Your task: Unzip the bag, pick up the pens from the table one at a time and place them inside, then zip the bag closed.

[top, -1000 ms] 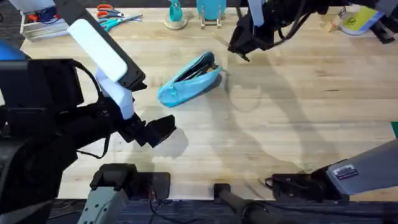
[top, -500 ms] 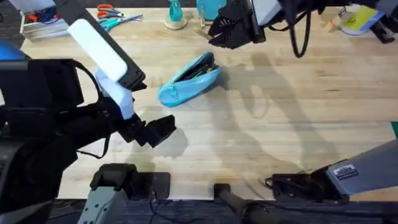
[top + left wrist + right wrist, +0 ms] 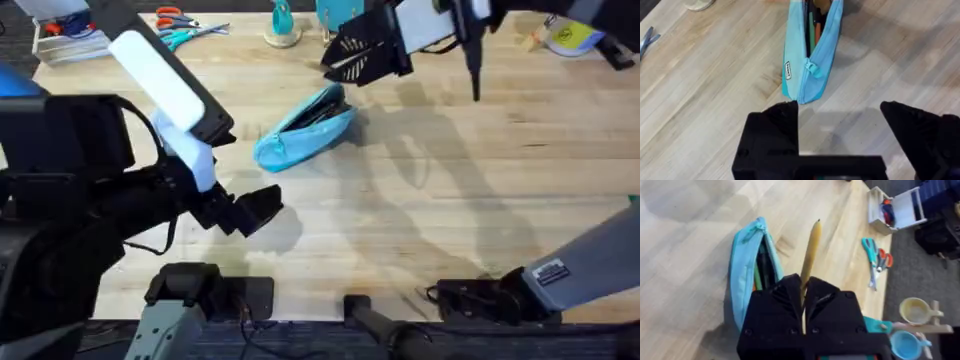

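Observation:
The light-blue bag (image 3: 305, 127) lies slanted on the table (image 3: 450, 200), its zipper open, with several pens (image 3: 814, 27) inside. My right gripper (image 3: 345, 60) hovers just beyond the bag's far end. In the right wrist view it (image 3: 804, 287) is shut on a yellow-tan pen (image 3: 810, 252) that points out past the bag (image 3: 747, 275). My left gripper (image 3: 262, 208) hangs low near the table's front left. In the left wrist view it (image 3: 840, 117) stands open, with nothing between its fingers, just short of the bag's zipper-pull end (image 3: 812, 67).
Teal and orange scissors (image 3: 180, 30) and a white tray (image 3: 65, 40) lie at the far left. A teal stand (image 3: 283, 25) and a blue holder (image 3: 340, 18) stand along the far edge. A yellow item (image 3: 575, 32) sits far right.
The right arm has swung left along the far side with the pen, from right of the bag to above its far end. The left arm and the bag have not moved.

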Motion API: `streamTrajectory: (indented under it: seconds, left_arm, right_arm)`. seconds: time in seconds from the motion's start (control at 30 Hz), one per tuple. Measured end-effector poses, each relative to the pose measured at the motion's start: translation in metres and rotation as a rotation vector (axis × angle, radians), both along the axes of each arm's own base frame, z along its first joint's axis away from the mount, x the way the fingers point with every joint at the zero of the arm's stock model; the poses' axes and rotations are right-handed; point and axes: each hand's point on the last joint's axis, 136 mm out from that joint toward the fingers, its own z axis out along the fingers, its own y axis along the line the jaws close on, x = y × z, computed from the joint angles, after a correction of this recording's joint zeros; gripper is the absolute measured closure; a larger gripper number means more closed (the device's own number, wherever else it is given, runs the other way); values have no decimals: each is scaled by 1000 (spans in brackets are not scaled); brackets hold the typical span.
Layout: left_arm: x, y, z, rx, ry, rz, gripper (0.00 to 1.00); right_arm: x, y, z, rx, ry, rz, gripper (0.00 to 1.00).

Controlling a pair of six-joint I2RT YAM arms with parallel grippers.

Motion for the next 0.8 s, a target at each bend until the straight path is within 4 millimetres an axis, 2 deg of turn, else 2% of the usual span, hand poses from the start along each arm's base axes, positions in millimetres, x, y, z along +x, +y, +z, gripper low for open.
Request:
streamTrajectory:
  seconds: [0.33, 0.6, 0.8]
  left_arm:
    - [0, 0, 0, 0, 0, 0, 6]
    - [0, 0, 0, 0, 0, 0, 6]
    - [0, 0, 0, -1, 1, 1, 6]
  right_arm:
    - [-13, 18, -25, -68, 41, 46, 969]
    - [-16, 23, -84, -222, 120, 51, 970]
    - [-16, 27, -113, -308, 116, 58, 970]
